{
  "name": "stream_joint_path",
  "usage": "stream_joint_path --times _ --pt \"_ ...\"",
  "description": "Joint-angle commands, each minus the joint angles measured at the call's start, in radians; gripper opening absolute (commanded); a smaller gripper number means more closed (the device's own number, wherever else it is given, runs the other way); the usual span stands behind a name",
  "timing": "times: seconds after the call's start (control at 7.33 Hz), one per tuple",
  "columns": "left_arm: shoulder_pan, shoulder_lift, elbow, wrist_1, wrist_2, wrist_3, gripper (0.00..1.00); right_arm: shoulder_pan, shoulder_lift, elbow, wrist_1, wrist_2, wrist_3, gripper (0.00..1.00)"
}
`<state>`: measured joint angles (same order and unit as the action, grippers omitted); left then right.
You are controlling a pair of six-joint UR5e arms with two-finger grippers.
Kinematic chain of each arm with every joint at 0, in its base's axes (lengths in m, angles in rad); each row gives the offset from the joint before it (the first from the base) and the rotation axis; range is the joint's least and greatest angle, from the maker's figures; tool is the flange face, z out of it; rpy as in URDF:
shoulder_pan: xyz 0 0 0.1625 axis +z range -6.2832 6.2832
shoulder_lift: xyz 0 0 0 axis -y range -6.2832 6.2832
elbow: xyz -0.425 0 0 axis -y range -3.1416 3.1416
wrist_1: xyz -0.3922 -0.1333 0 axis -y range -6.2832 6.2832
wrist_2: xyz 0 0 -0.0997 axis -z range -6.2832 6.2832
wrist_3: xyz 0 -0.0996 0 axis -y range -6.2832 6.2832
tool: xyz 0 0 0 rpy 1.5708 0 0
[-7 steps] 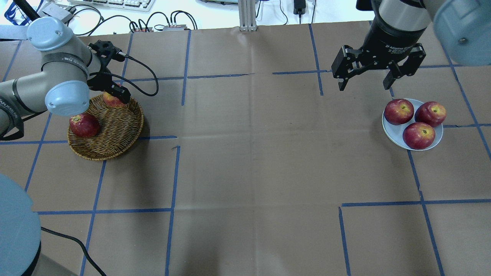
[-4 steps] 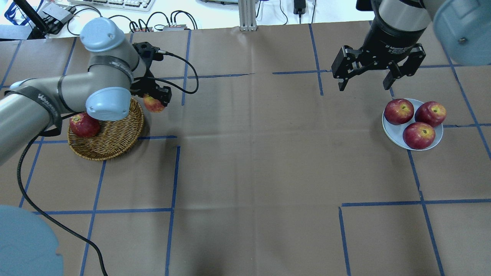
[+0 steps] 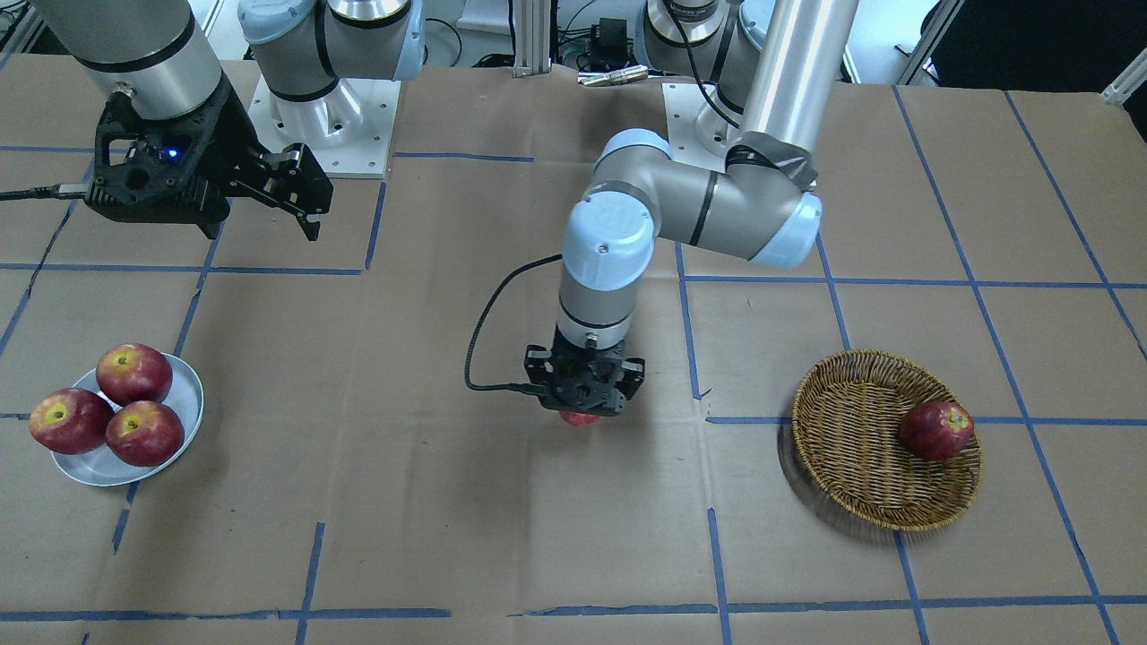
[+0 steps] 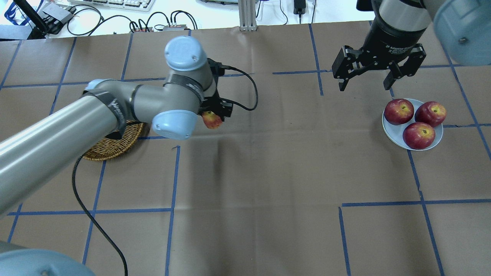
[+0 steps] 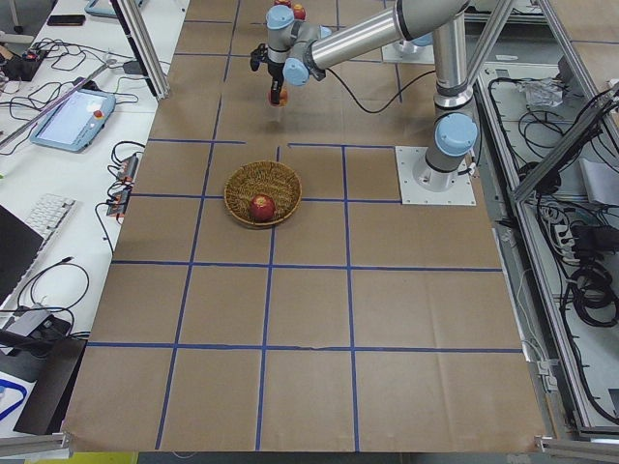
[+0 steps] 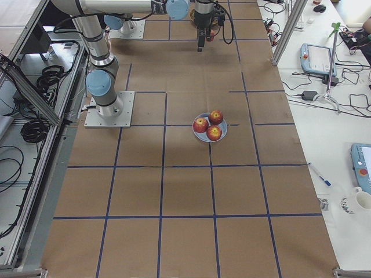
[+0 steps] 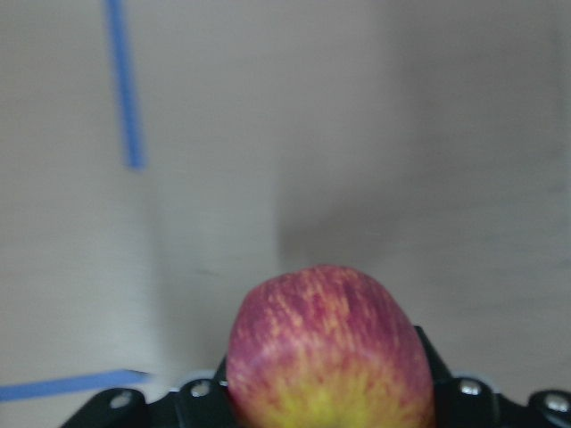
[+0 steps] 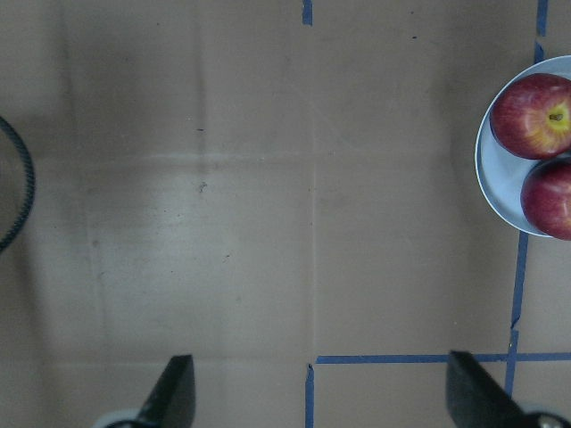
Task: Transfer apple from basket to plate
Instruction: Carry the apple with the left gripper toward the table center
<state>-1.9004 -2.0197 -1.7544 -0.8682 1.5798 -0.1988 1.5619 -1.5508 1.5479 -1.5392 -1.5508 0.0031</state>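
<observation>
My left gripper (image 4: 215, 115) is shut on the apple (image 4: 211, 120), a pale red apple with a yellow blush, and holds it above the table's middle, to the right of the basket (image 4: 107, 147). The apple fills the bottom of the left wrist view (image 7: 328, 352) and peeks out below the gripper (image 3: 584, 403) in the front view (image 3: 581, 417). The basket (image 3: 860, 448) holds one dark red apple (image 3: 936, 430). The plate (image 4: 397, 134) at the right holds three dark red apples (image 4: 418, 135). My right gripper (image 4: 363, 82) is open and empty, hovering just beyond the plate's left side.
Brown paper with blue tape lines covers the table. The left arm's black cable (image 4: 245, 92) loops beside the wrist. Keyboards and cables lie beyond the far edge (image 4: 115, 4). The plate also shows in the right wrist view (image 8: 500, 187) and the front view (image 3: 184, 394).
My left gripper has lifted the apple out of the basket and carried it rightward toward the table's middle. The right arm has not moved.
</observation>
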Motion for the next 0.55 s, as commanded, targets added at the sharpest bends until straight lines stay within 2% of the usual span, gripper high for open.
stream_joint_path --times 0.0,0.41 --pt "-0.077 -0.074 0.056 0.006 -0.007 -0.134 0.61 0.0 0.0 0.0 0.001 0.0 0.0 1.0" --pt "-0.083 -0.122 0.099 0.009 -0.004 -0.146 0.62 0.0 0.0 0.001 -0.001 0.0 0.0 1.0"
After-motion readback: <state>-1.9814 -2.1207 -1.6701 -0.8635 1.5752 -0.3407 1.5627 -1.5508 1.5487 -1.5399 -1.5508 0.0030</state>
